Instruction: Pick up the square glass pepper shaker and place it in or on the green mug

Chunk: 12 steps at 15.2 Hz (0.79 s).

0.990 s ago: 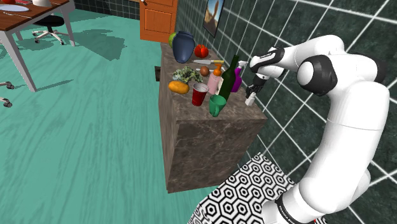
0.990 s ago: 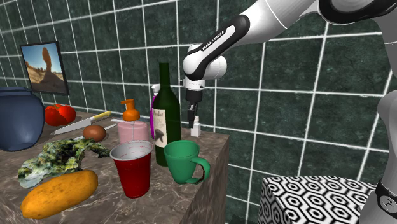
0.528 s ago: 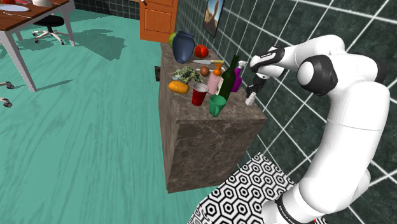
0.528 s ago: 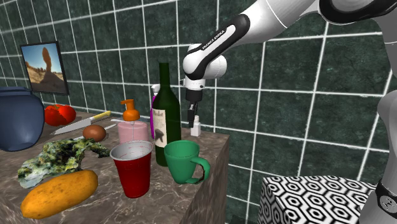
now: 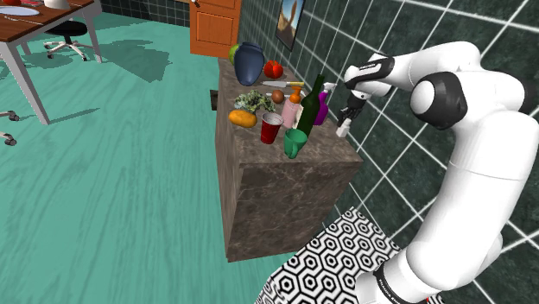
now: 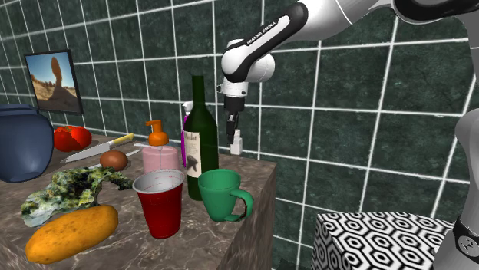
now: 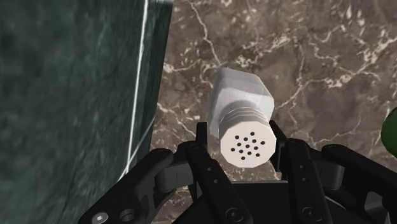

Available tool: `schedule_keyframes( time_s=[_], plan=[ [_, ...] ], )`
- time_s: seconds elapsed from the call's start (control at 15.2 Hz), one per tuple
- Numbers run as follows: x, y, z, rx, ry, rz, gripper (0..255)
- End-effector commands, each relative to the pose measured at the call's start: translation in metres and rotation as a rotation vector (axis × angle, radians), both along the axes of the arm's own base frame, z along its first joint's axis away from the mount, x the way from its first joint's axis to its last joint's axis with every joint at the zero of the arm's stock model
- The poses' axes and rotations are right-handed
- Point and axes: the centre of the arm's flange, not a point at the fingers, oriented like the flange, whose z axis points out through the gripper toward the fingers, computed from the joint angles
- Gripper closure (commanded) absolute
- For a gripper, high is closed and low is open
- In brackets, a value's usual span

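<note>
The pepper shaker (image 6: pixel 237 143) is a small square pale bottle with a round perforated cap (image 7: pixel 247 144). It hangs a little above the marble counter (image 6: pixel 257 178), close to the tiled wall. My gripper (image 6: pixel 233 136) (image 5: pixel 348 116) (image 7: pixel 243 145) is shut on it, clasping it just below the cap from both sides. In the shoulder view the shaker (image 5: pixel 343 128) shows under the hand. The green mug (image 6: pixel 222 195) (image 5: pixel 294 142) stands upright near the counter's front edge, in front of the wine bottle, apart from the shaker.
A tall green wine bottle (image 6: pixel 201 138) rises between shaker and mug. A red cup (image 6: pixel 160 202), a pink pump dispenser (image 6: pixel 157 153) and a purple bottle (image 6: pixel 186 132) stand nearby. A squash (image 6: pixel 71 232), greens, knife, tomato and blue vase (image 6: pixel 21 143) lie farther along. The tiled wall (image 6: pixel 345 146) is close behind.
The gripper has risen with the shaker in it, which now hangs just off the counter. The other objects have not moved.
</note>
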Motion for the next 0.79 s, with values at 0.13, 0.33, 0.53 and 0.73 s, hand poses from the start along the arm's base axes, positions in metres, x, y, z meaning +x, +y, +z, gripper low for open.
schedule_keyframes(
  time_s=[0.13,0.33,0.53,0.73],
  plan=[
    [0.001,0.000,0.022,0.000,0.000,0.000,255],
    [0.001,0.000,0.038,0.000,0.000,0.000,255],
    [0.001,0.000,0.054,0.000,0.000,0.000,255],
    [0.001,0.000,0.069,0.000,0.000,0.000,255]
  ],
)
